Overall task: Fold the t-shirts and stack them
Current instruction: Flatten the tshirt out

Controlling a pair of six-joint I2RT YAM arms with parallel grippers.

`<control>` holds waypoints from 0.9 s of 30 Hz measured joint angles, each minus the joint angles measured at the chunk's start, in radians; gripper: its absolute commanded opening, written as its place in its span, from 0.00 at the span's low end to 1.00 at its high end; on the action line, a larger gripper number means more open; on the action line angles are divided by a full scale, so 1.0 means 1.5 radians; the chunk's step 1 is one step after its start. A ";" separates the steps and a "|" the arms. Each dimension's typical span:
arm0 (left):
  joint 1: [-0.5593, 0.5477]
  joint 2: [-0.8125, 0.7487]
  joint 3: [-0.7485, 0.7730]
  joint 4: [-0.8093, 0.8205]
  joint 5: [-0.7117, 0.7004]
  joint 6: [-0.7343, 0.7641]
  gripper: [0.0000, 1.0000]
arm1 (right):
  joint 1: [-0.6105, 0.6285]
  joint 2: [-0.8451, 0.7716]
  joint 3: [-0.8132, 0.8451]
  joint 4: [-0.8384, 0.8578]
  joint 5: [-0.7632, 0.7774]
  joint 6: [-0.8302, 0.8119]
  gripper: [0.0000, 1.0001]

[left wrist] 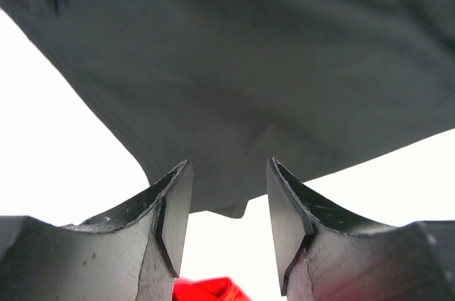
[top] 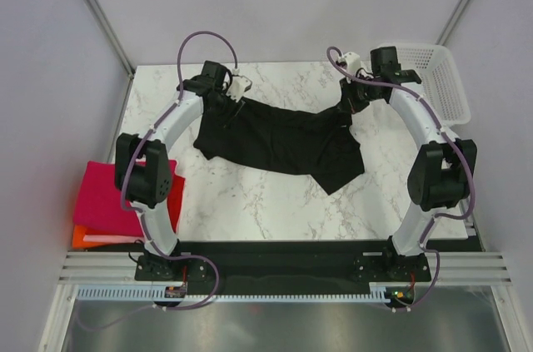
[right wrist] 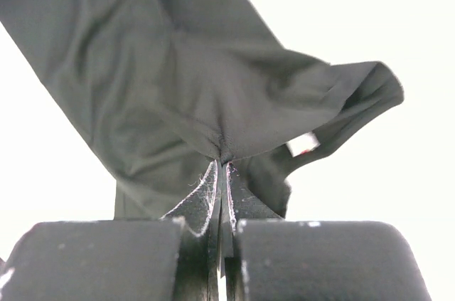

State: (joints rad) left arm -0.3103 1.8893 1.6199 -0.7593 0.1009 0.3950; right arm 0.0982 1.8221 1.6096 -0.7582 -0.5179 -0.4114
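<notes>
Right gripper (right wrist: 222,173): jaws clamped on the black t-shirt (top: 279,142), lifting that end. Left gripper (left wrist: 226,201): jaws apart at its other edge, ready to pinch.

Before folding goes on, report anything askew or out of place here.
The black t-shirt lies rumpled and slanted across the table, one flap jutting toward the near right. The right fingers pinch a bunched fold of it. At the left, the folded stack is uneven: an orange edge pokes out under the pink.
</notes>
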 measured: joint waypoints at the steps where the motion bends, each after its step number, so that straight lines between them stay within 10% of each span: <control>1: 0.006 -0.004 -0.017 0.002 -0.007 0.004 0.54 | 0.000 -0.005 0.016 0.006 0.000 0.003 0.00; 14: 0.113 -0.013 -0.070 0.002 -0.051 0.020 0.53 | 0.000 0.024 0.217 0.038 0.029 0.034 0.00; 27: 0.134 0.266 0.371 -0.021 -0.054 0.083 0.45 | -0.001 0.088 0.249 0.044 0.073 0.058 0.00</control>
State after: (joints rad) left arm -0.1089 2.2883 2.1765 -0.7902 0.0193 0.5198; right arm 0.0963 1.9541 1.9831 -0.6918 -0.4084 -0.3244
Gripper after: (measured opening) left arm 0.477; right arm 0.007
